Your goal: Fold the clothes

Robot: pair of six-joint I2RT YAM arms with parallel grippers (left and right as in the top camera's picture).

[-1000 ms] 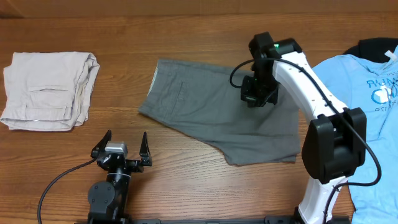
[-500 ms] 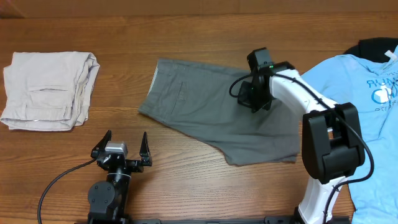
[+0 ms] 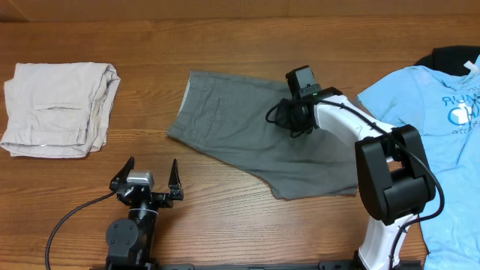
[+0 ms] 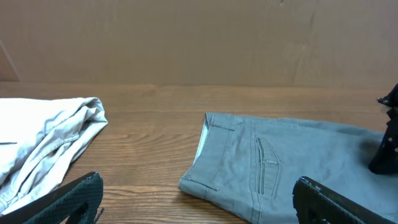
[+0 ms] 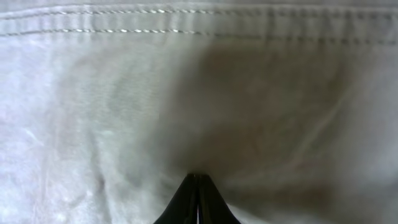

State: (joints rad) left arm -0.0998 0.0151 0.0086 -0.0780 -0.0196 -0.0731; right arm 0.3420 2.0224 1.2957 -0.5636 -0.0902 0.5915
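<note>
Grey shorts [image 3: 240, 127] lie spread flat at the table's middle, waistband to the left. My right gripper [image 3: 289, 118] is shut, its tips pressed down on the shorts' upper middle. In the right wrist view the closed tips [image 5: 198, 180] touch the grey fabric [image 5: 124, 93], with a stitched seam along the top. My left gripper [image 3: 153, 174] is open and empty at the front left, apart from the shorts. In the left wrist view its open fingers [image 4: 199, 186] frame the shorts' waistband corner [image 4: 280, 168].
Folded beige trousers [image 3: 60, 109] lie at the far left and also show in the left wrist view [image 4: 43, 143]. A light blue T-shirt [image 3: 442, 112] lies at the right edge over a black garment [image 3: 454, 54].
My right gripper has moved leftward across the shorts, coming down onto the fabric. The left arm has not moved.
</note>
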